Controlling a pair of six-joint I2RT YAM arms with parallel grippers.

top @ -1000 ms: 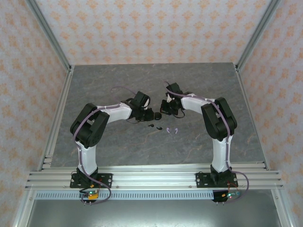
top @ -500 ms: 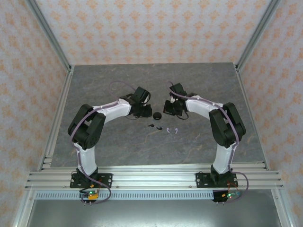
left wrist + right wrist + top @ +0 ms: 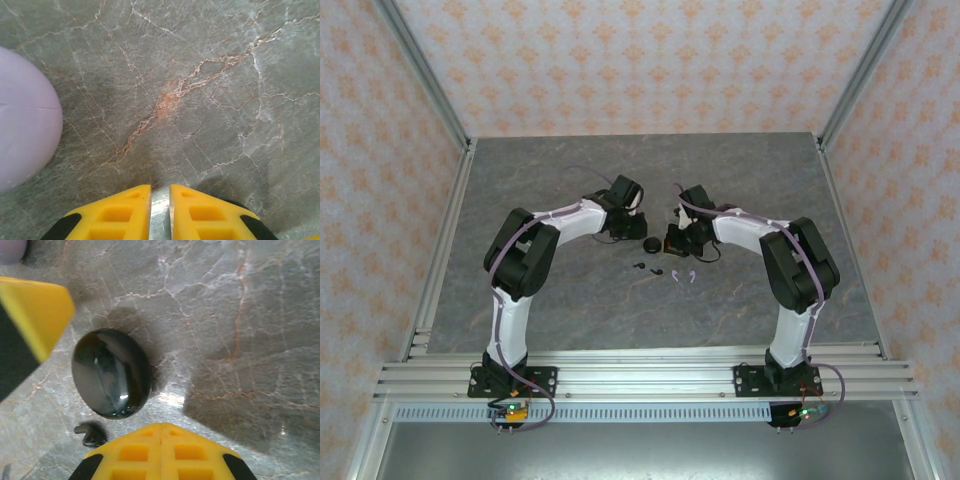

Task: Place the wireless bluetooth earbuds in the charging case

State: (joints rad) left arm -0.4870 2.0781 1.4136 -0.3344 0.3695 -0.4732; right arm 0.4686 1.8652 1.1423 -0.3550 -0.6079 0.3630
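The black charging case sits shut on the desk. I use it as my marker. The lavender charging case is near it, on its far left side, and looks shut too. The two black earbuds lie loose just beside the black case, on its near side. The two lavender earbuds lie a bit more to the near right of it. No earbud is in a case yet. The left jaws are almost closed, with just a thin gap, and hold nothing. They hang over bare desk next to the lavender case. The right jaws are pressed fully together and hold nothing. They hang right beside the black case. I think the job now is to get a case open, since no bud can go in while the lid is down. To do it well, one arm should hold the round case so it does not slide, and the other should open its jaws first and then lift the lid gently. The buds are tiny, so pinch each one slowly. I see no brand, label or words on anything.
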